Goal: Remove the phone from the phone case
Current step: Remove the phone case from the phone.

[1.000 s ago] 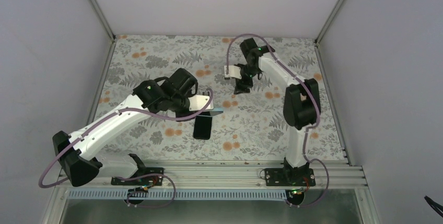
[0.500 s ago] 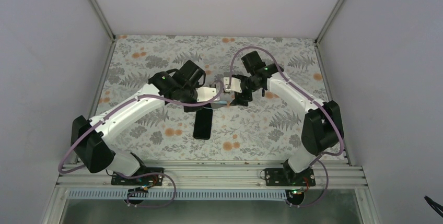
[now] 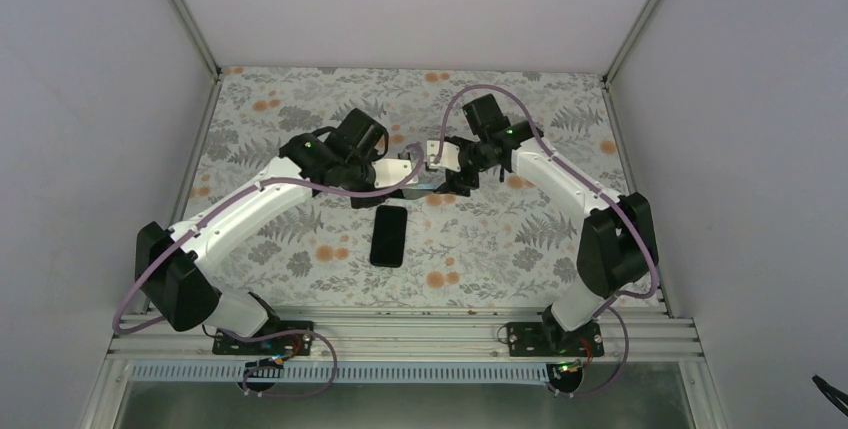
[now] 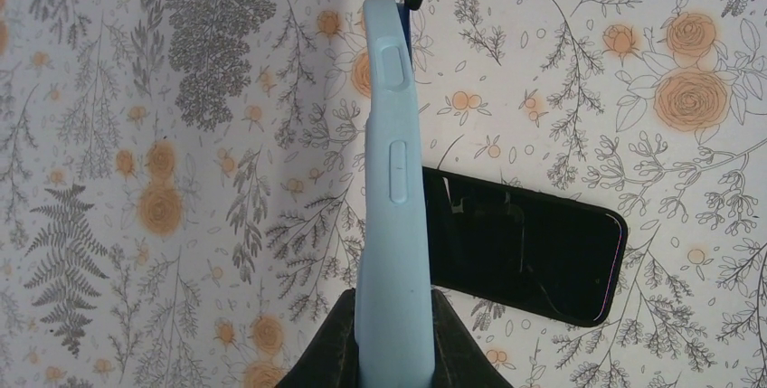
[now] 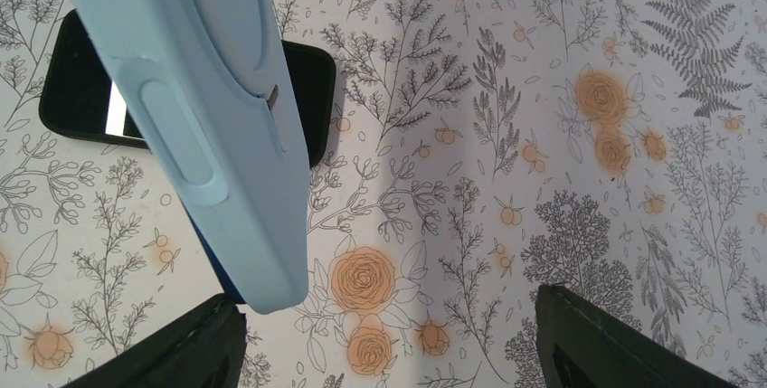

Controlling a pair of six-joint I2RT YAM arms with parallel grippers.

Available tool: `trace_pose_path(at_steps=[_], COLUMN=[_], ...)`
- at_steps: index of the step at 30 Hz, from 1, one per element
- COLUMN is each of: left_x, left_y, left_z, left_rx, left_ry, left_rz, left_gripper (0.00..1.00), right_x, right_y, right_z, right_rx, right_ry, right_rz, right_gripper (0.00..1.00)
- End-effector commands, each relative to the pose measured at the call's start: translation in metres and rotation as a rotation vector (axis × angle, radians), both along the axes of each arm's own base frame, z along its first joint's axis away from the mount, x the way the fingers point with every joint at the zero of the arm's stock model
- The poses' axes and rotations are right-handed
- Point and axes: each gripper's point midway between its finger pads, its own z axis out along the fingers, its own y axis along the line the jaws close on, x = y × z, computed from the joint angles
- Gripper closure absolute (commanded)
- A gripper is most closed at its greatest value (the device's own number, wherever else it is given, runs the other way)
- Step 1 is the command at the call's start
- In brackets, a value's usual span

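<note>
Top external: floral table (image 3: pixel 300 99), both arms converging at centre. Left gripper (image 4: pixel 395 356) is clamped on the blue phone case (image 4: pixel 393 198), held edge-on above the table. Black phone (image 3: pixel 389 235) lies flat at 6 o'clock of the case, apparently already out. Right gripper (image 5: pixel 384 316) is spread wide, holding nothing, with the case end near its 9 o'clock finger. Rec: centre rt jaws across the case end before closing, and stay clear of the phone. Edge-on views hide the case interior, so empty status can't be confirmed
</note>
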Motion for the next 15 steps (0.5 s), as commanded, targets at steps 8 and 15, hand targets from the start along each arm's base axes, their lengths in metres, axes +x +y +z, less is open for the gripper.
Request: trace_pose_path(at_steps=[8, 15], left_x=[-0.006, -0.021], left_y=[-0.012, 0.001], left_z=[0.029, 0.028], left_rx=[-0.103, -0.093], left_ry=[-0.024, -0.004], left_rz=[-0.047, -0.036], left_gripper=[0.98, 0.98], right_x=[0.028, 0.061], right_y=[0.01, 0.011], right_z=[0.023, 0.013], right_rx=[0.05, -0.007], right_ry=[-0.11, -0.124], right_rz=[-0.026, -0.036], right_gripper=[0.2, 0.19])
